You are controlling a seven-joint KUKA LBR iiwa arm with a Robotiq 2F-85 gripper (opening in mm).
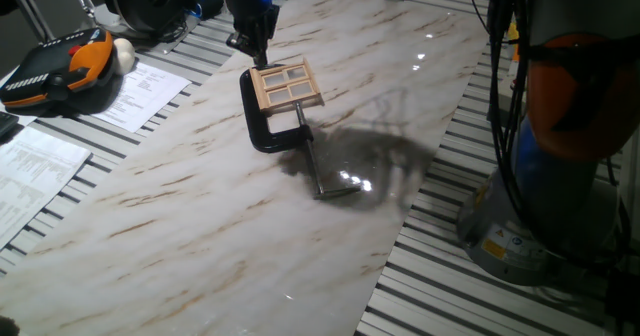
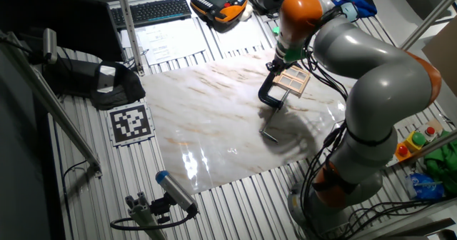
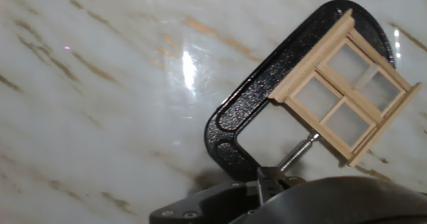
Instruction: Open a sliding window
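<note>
**Gripper poised at the clamped window**

In the hand view only the dark base of the gripper (image 3: 267, 184) shows at the bottom edge. The fingers themselves are nearly pressed together. In one fixed view the gripper (image 1: 255, 46) hangs just beside the far end of the sliding window (image 1: 286, 84), apparently not gripping it.

The sliding window (image 3: 347, 91) lies flat on the marble tabletop (image 1: 200, 196), toward its far edge, held in a black C-clamp (image 3: 233, 127). The clamp's screw (image 3: 298, 152) presses against the frame's side. That is likely so the frame stays fixed while a sash is pushed along it.

The clamp's handle rod (image 1: 315, 171) trails toward the table's middle, away from the arm (image 2: 357, 61), leaving the approach side free.
</note>
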